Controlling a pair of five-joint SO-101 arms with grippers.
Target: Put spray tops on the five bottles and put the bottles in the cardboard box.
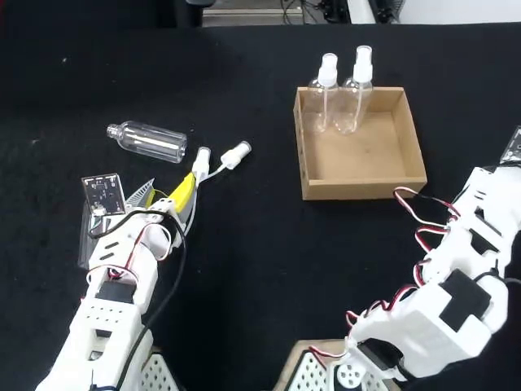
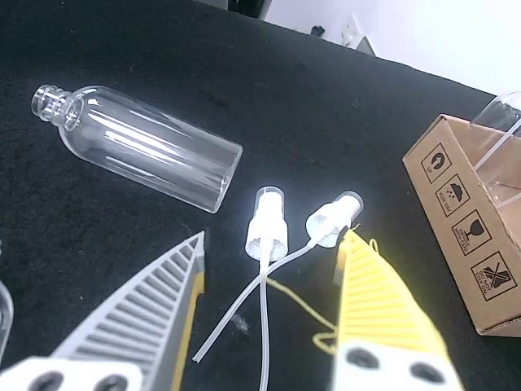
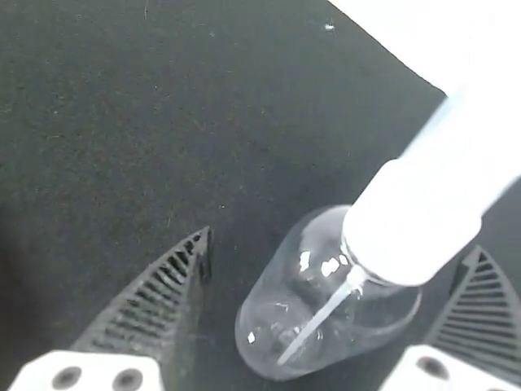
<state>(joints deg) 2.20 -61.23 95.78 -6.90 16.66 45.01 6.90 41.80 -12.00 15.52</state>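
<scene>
Though open — claw [image 2: 275,238] near spray tops [image 2: 332,221]

From the high view we look steeply down over the black surface [image 1: 244,269], with both arms entering from the near edge and the cardboard box [image 1: 366,189] lying farther off. Our left wrist view sits close behind its own jaws, facing low across the surface toward a capless bottle [image 2: 138,147] and two loose spray tops [image 2: 267,232]. We find that bottle, those tops and the box in the high view too. Our right wrist view looks slantwise down, very near, between its jaws onto a capped bottle [image 3: 326,326].
</scene>
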